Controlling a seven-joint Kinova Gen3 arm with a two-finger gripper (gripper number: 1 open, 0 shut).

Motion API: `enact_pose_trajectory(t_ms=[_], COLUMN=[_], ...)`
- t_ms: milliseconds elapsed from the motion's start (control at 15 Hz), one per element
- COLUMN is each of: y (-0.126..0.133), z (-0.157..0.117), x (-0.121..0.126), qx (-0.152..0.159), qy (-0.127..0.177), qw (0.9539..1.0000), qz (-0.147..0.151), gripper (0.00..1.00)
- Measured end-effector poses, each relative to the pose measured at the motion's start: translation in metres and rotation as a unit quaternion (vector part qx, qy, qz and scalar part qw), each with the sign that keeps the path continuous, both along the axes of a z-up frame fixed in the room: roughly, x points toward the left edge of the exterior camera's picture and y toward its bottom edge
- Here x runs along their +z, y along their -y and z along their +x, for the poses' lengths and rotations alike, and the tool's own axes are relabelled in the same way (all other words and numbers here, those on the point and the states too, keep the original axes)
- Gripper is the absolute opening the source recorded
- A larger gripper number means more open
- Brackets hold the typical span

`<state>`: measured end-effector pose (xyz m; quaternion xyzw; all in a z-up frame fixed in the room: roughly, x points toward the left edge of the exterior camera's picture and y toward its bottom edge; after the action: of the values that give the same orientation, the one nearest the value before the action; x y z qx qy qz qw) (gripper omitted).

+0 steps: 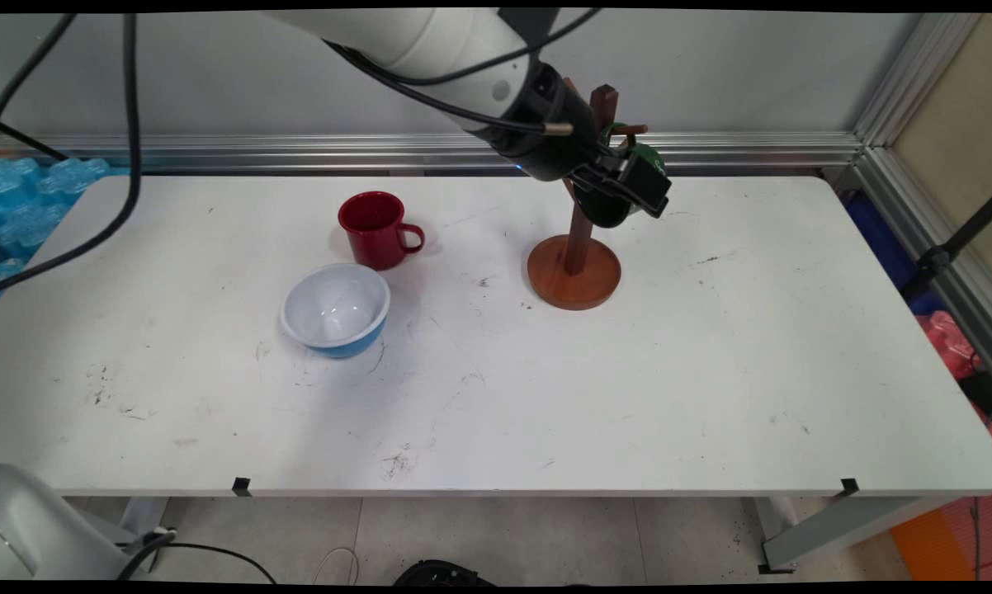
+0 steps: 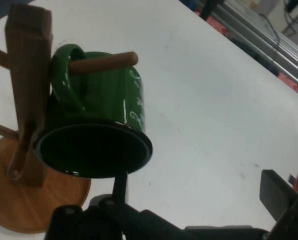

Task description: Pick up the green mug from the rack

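Note:
A green mug hangs by its handle on a peg of a wooden mug tree, mouth tilted toward the hand camera. My gripper is right up against the mug, beside the tree's post. The gripper is open. One thin finger reaches up to the lower edge of the mug's rim. The other finger stands well off to the side over bare table. I cannot tell whether the near finger touches the rim.
A red mug stands upright left of the tree, handle to the right. A white bowl with a blue outside sits just in front of it. The table's back edge meets an aluminium rail and wall.

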<state>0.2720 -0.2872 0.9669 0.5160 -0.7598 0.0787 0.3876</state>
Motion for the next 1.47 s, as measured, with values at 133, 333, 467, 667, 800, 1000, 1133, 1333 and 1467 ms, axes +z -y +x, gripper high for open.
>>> enact_pose_trajectory(t_ms=[133, 333, 467, 667, 800, 1000, 1133, 1333, 1467], y=[0.001, 0.002, 0.003, 0.007, 0.010, 0.015, 0.018, 0.024, 0.026], z=[-0.006, -0.014, -0.021, -0.030, -0.035, -0.041, -0.045, -0.050, -0.053], x=[-0.004, -0.011, -0.015, -0.021, -0.024, -0.030, -0.033, -0.038, -0.040], qx=[0.017, 0.037, 0.046, 0.053, 0.056, 0.060, 0.062, 0.065, 0.066], qy=[0.004, 0.010, 0.013, 0.013, 0.013, 0.015, 0.016, 0.016, 0.016], qw=[0.9998, 0.9993, 0.9989, 0.9985, 0.9983, 0.9980, 0.9979, 0.9977, 0.9976], qz=[0.001, 0.002, 0.002, -0.001, -0.004, -0.008, -0.010, -0.014, -0.015], gripper=[1.00, 1.00, 1.00, 1.00, 1.00, 1.00, 1.00, 1.00, 1.00])
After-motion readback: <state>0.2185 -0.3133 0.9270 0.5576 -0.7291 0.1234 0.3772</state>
